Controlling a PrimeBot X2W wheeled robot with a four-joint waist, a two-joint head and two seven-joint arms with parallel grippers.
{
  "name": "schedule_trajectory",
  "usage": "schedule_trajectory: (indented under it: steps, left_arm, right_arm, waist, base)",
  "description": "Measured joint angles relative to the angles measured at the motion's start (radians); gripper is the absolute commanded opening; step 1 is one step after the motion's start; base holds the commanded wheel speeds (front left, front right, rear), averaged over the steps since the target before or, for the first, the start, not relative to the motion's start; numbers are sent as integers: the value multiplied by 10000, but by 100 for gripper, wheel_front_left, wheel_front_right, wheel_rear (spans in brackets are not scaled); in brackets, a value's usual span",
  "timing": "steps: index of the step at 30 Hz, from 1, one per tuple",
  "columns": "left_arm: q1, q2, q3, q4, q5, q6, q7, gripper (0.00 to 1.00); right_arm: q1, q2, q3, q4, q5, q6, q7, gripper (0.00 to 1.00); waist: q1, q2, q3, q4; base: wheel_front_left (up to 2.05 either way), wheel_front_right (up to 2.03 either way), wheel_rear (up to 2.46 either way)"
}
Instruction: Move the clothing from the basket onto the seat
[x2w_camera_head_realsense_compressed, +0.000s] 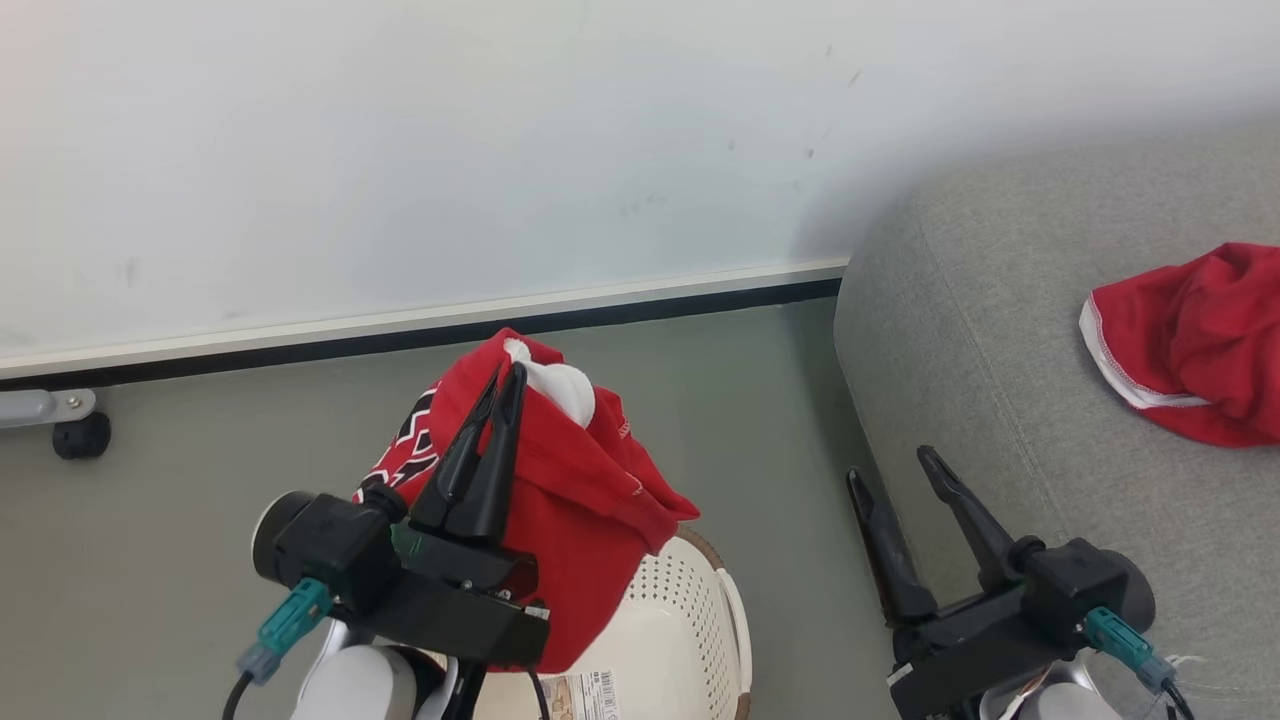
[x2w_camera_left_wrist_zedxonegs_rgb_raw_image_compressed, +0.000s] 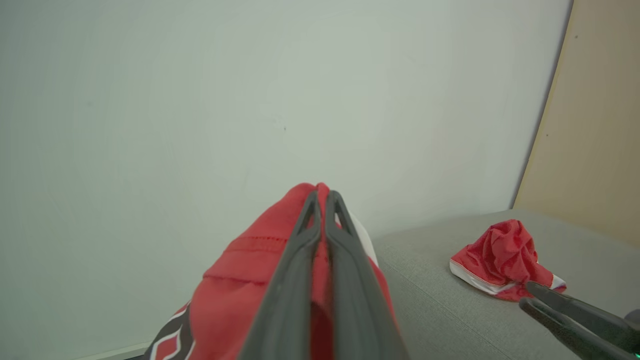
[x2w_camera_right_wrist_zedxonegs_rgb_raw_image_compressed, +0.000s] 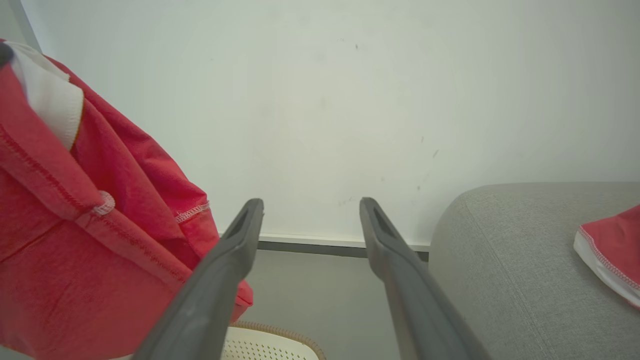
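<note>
Left pincer: clamped on red garment, above the basket.
Right pincer: spread wide, empty, right of basket.
Handling: probably light, limp; pinch a bunched fold.
Seat: farther right of basket, second garment on it.

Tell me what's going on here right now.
The robot is moving clothing from a laundry basket to a grey seat. Its left end effector is shut on a red garment with a black-and-white print, held up above the basket. The right end effector is open and holds nothing, beside the seat's edge. A second red garment already lies on the seat.
</note>
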Motion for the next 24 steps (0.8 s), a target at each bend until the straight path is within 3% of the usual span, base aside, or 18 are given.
schedule_trajectory:
  steps: [8,24]
  left_arm:
    - [152,58,-65,-585,0,128,447,0]
    - [155,65,-159,-1053,0,341,1135,0]
  right_arm:
    - [-6,86,151,-201,65,17,161,100]
    - [-627,876,1457,-414,159,725,441,100]
  waist:
    - [0,1,31,-19]
    - [1,1,83,-6]
  base:
    - [0,0,0]
    - [0,0,0]
